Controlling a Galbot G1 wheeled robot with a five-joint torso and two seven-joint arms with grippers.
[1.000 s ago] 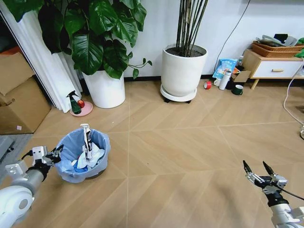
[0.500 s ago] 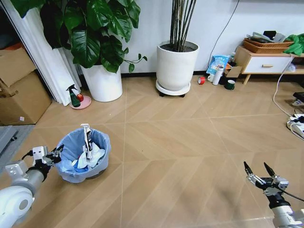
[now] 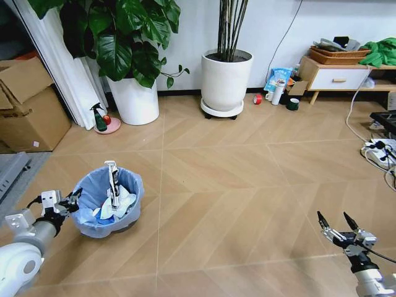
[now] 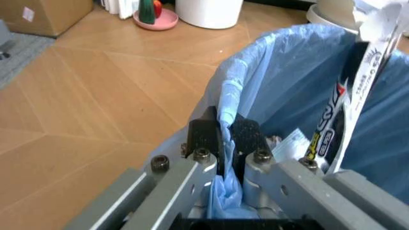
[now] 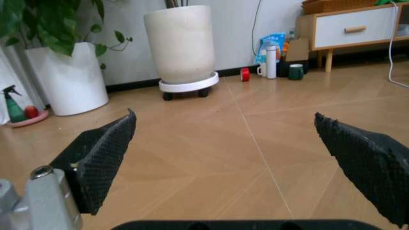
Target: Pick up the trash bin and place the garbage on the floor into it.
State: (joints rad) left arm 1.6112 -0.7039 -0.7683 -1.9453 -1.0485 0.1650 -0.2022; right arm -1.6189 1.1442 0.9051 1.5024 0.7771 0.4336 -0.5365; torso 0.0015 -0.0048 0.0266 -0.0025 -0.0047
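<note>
The room is bright and evenly lit, with soft daylight. Shadows are weak, only a small dark patch lies under the trash bin (image 3: 108, 201). The wooden floor (image 3: 247, 167) has a mild sheen. In both wrist views the nearest parts look blurred.

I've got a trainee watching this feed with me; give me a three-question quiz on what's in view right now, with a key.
1. True or false: the left end effector is shut on the blue bag folded over the rim of the trash bin.
2. Multiple choice: the right end effector is A) open and empty above bare floor, B) holding a tissue, C) inside the bin.
3. Fill in: a thin black-white strip stands upright inside the ____.

Key: 1 true; 2 A; 3 trash bin.
</note>
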